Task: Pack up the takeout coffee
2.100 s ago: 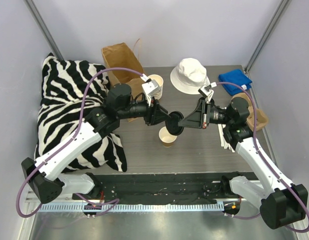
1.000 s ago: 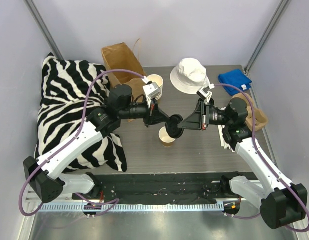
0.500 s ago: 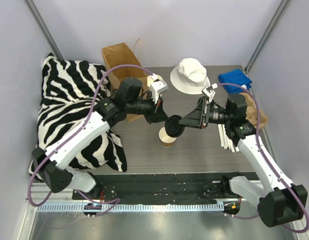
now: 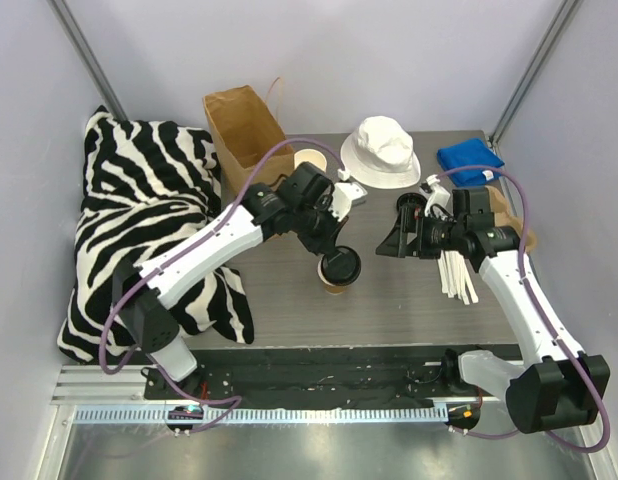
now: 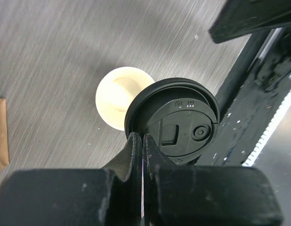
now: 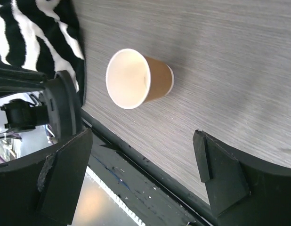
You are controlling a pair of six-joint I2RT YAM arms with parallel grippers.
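a: status? where's the coffee?

b: the small cream paper cup with the brown lower band (image 4: 335,280) stands upright on the grey table (image 4: 409,300), centre front, mouth open. my left gripper (image 5: 141,141) is clenched on the rim of the round black plastic lid (image 5: 176,123), holding it above the cup and off to one side, so part of the mouth still shows in the left wrist view. my judgement: lid not seated yet.

a: right side?

b: my right gripper (image 6: 136,174) is released, jaws wide, holding nothing, well apart from the cup toward the right.

a: what's left?

b: centre the lid, press it on, then pack the cup. i'd guess into the brown paper bag (image 4: 241,125) at the back left; nothing is in it that i can see.

a: room to move?

b: bare table around the cup. the black front rail (image 4: 319,365) is near it, the zebra-print pillow (image 4: 139,220) lies left, the stack of lidless cream cups (image 4: 311,162) and white bucket hat (image 4: 381,150) sit behind. the route to the bag passes beside that stack.
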